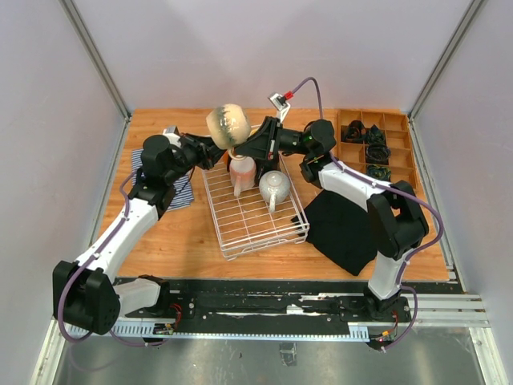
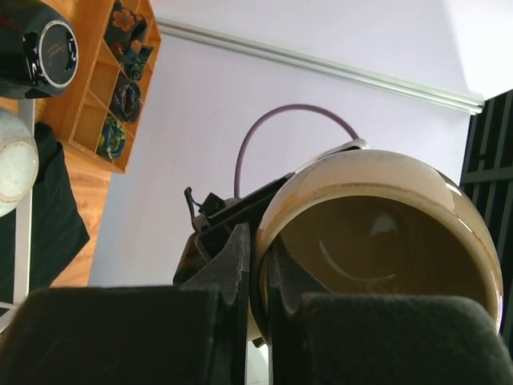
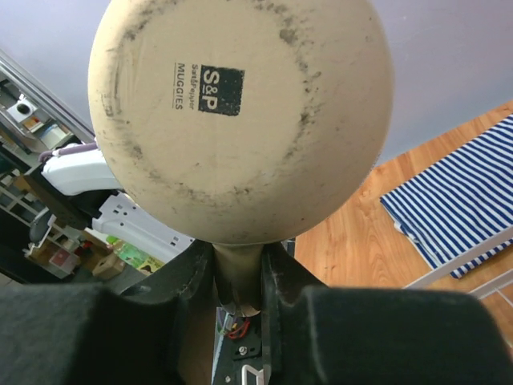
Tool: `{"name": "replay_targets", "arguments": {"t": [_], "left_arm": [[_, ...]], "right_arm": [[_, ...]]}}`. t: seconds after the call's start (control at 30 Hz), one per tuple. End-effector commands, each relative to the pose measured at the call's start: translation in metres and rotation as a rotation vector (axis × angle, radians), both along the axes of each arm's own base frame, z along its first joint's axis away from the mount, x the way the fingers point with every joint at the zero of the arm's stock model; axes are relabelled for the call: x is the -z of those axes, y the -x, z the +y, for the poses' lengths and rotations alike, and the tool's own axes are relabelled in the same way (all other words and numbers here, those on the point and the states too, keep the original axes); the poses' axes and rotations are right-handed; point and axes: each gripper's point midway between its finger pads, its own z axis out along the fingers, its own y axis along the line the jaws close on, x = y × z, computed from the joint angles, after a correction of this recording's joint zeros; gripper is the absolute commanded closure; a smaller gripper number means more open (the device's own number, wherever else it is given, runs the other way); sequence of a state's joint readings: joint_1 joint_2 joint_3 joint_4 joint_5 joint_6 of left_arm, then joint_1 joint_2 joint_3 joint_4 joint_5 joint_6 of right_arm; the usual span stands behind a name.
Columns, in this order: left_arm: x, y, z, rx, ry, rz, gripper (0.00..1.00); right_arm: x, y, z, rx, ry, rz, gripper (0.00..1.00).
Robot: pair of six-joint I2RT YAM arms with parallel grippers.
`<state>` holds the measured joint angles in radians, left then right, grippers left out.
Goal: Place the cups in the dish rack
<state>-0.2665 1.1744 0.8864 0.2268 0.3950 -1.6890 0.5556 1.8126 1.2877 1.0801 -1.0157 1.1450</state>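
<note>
A beige stoneware cup (image 1: 228, 126) hangs in the air above the far edge of the dish rack (image 1: 256, 228), lying on its side. My left gripper (image 1: 214, 145) is shut on its rim: in the left wrist view one finger is inside the cup (image 2: 377, 233) and one outside, at the left gripper (image 2: 260, 273). My right gripper (image 1: 245, 147) comes from the other side. In the right wrist view the cup's stamped base (image 3: 240, 120) faces the camera and the right gripper (image 3: 240, 269) is shut on its handle. A pale pink cup (image 1: 242, 171) and a whitish-grey cup (image 1: 273, 187) sit in the rack.
A black cloth (image 1: 349, 228) lies right of the rack and a blue-striped cloth (image 1: 183, 191) lies left of it. A brown wooden compartment tray (image 1: 377, 144) with dark items stands at the back right. Grey walls close in the table.
</note>
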Motion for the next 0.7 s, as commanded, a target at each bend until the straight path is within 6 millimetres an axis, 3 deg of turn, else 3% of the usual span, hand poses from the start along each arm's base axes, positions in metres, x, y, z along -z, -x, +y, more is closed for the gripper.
{"name": "replay_targets", "arguments": {"t": [0.0, 0.03, 0.2, 0.33, 0.5, 0.67], "left_arm": [[-0.042, 0.002, -0.002, -0.001, 0.018, -0.147, 1.0], [-0.042, 0.002, -0.002, 0.001, 0.011, -0.152, 0.99], [-0.042, 0.002, -0.001, -0.008, -0.077, -0.197, 0.98], [-0.04, -0.001, 0.004, -0.042, -0.166, -0.234, 0.77], [-0.035, -0.007, 0.012, -0.079, -0.268, -0.291, 0.61], [-0.033, -0.017, 0.025, -0.113, -0.335, -0.344, 0.59]], "right_arm": [[-0.031, 0.018, 0.007, -0.044, -0.065, -0.089, 0.94], [-0.031, 0.018, 0.008, -0.046, -0.064, -0.08, 0.98], [-0.035, 0.019, 0.006, -0.058, -0.071, -0.04, 0.99], [-0.038, 0.021, 0.005, -0.066, -0.079, -0.019, 0.99], [-0.045, 0.024, 0.003, -0.094, -0.11, 0.021, 0.99], [-0.046, 0.027, 0.002, -0.103, -0.117, 0.036, 0.99]]}}
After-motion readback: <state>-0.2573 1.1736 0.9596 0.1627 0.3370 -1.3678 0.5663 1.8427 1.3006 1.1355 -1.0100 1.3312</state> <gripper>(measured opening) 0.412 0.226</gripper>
